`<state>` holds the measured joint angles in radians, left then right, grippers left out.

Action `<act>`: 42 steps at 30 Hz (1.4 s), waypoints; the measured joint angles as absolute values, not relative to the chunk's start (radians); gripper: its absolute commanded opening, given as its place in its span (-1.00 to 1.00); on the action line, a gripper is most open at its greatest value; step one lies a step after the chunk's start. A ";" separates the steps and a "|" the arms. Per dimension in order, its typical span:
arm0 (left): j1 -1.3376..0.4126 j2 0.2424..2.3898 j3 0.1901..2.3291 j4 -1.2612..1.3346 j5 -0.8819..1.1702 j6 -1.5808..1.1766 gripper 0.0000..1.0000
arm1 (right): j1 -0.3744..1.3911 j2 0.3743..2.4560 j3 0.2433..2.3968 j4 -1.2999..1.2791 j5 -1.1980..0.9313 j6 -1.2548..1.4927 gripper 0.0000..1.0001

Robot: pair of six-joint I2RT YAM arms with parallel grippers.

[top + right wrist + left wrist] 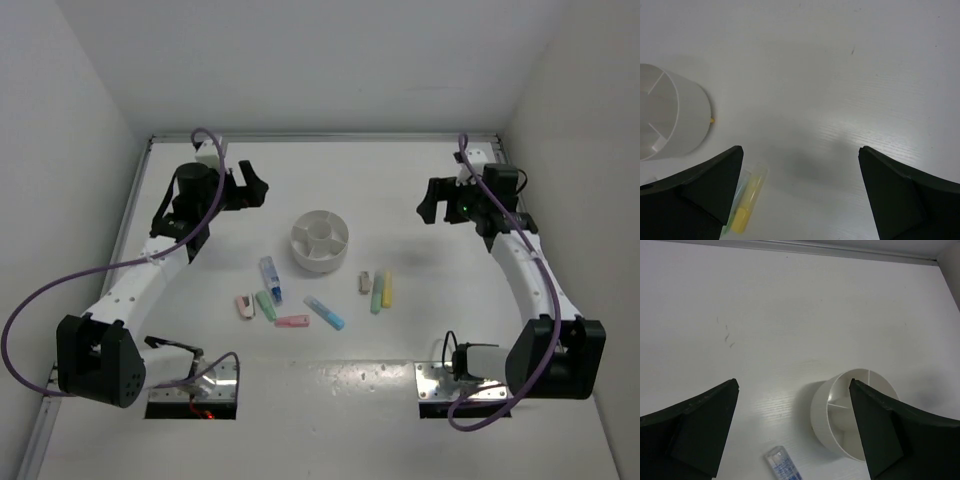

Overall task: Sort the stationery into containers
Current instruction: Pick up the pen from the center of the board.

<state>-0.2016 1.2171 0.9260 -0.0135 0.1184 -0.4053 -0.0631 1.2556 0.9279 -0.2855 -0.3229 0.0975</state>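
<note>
Hanging over the desk (350,180), left claw (256,190) spread wide, right claw (426,208) spread wide, pastel pieces (324,313) lying near white tub (318,260)

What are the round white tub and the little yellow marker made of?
The tub looks like plastic: thin, smooth, evenly white walls and dividers, slightly matte. The yellow marker probably is plastic too; in the right wrist view one end looks see-through, but it's blurry, so that's a guess.

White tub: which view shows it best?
Top external: the white tub is whole, centre cup and dividers visible. Left wrist hides part behind a finger; right wrist crops it at the frame edge.
</note>
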 measured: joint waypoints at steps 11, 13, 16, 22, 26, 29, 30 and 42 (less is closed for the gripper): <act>-0.202 1.217 0.922 -0.014 0.128 -0.406 0.87 | -0.061 1.187 0.894 -0.275 -0.315 0.036 1.00; -0.202 1.217 0.920 -0.014 0.133 -0.407 0.38 | -0.057 1.187 0.894 -0.286 -0.299 0.005 1.00; -0.202 1.217 0.918 -0.012 0.140 -0.412 -1.00 | -0.056 1.187 0.894 -0.299 -0.271 -0.019 1.00; -0.202 1.211 0.918 -0.017 0.142 -0.409 0.99 | -0.056 1.186 0.897 -0.334 -0.363 -0.064 -0.99; -0.218 1.187 0.919 -0.058 0.081 -0.413 1.00 | -0.056 1.204 0.912 -0.374 -0.463 -0.035 -0.09; -0.255 1.157 0.918 -0.077 0.025 -0.413 1.00 | -0.056 1.269 0.945 -0.421 -0.562 -0.028 0.61; -0.270 1.149 0.918 -0.080 0.012 -0.413 1.00 | -0.055 1.298 0.955 -0.431 -0.588 -0.027 0.61; -0.294 1.145 0.919 -0.100 -0.004 -0.412 1.00 | -0.044 1.396 0.966 -0.517 -0.650 -0.022 0.40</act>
<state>-0.2935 1.1454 0.9188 -0.0998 -0.0040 -0.4118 -0.0441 1.3956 0.9657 -0.5167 -0.6502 -0.0216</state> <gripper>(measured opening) 0.997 0.720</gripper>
